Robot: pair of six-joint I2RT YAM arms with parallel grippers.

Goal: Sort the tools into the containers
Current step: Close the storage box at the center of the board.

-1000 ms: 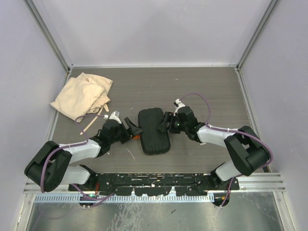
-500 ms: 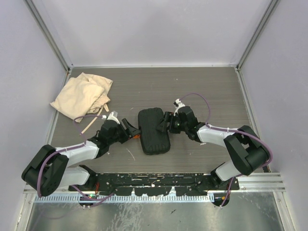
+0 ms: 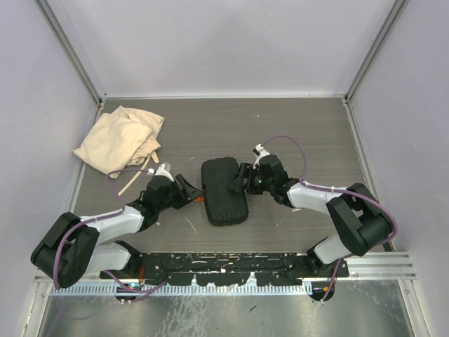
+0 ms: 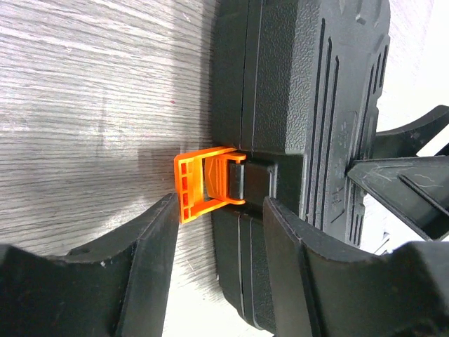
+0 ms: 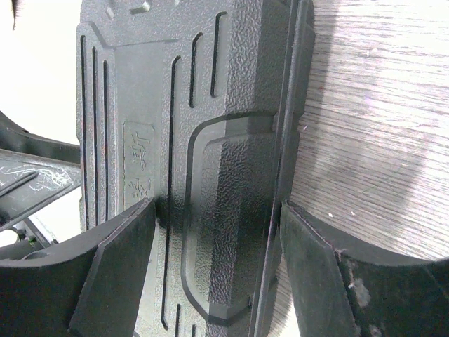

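- Opening the case (image 3: 224, 191) on the bench (image 3: 280, 133) looks like the step in hand; no tools show, presumably shut inside it.
- Left end effector (image 4: 219, 203), jaws apart, straddles the case's orange latch (image 4: 203, 184).
- Right end effector (image 5: 214, 207) brackets the case's right edge; clamped or not, I cannot tell.
- Next: pinch the latch and flip it free.

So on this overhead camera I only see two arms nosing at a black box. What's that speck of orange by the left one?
Observer: An orange latch on the side of the black case. The left wrist view shows it swung outward.
Operator: Is the arm gripping it?
Observer: The left gripper has its fingers on either side of the latch, jaws apart.
Operator: And the other arm?
Observer: The right gripper has its jaws wide. One finger is over the case's ribbed top, and the other is at its edge, where the table shows.
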